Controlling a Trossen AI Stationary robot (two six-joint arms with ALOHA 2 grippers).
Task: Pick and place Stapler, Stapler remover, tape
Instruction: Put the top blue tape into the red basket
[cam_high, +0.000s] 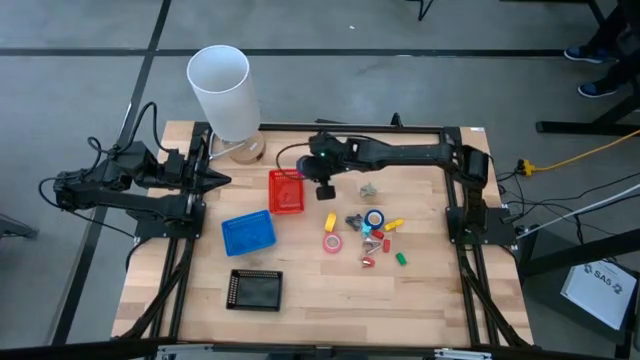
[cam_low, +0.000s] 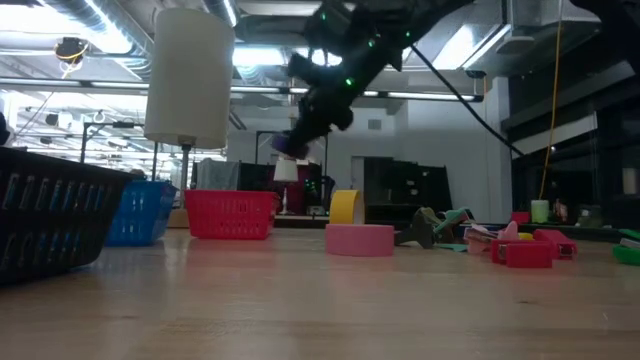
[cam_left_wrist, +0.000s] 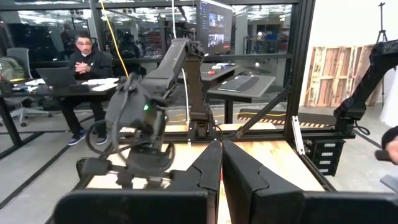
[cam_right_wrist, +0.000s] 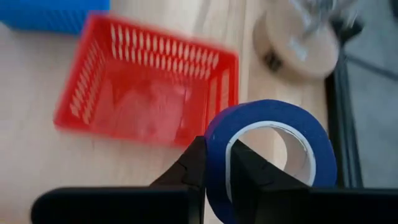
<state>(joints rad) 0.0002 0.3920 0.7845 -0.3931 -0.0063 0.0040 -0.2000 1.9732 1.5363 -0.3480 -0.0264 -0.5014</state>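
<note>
one blue tape roll (cam_right_wrist: 267, 158) is pinched by its wall in the right gripper (cam_right_wrist: 214, 165) fingers, carried just beside the red basket (cam_high: 287, 192). next: centre over that basket, then release. left gripper (cam_left_wrist: 221, 171), fingers closed and empty, waits at the worktop (cam_high: 330, 290) edge.

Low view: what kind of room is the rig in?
Probably a lab or workshop. Exposed ceiling ducts and strip lights show overhead; the left wrist view shows a person at a desk and stacked pallets.
</note>
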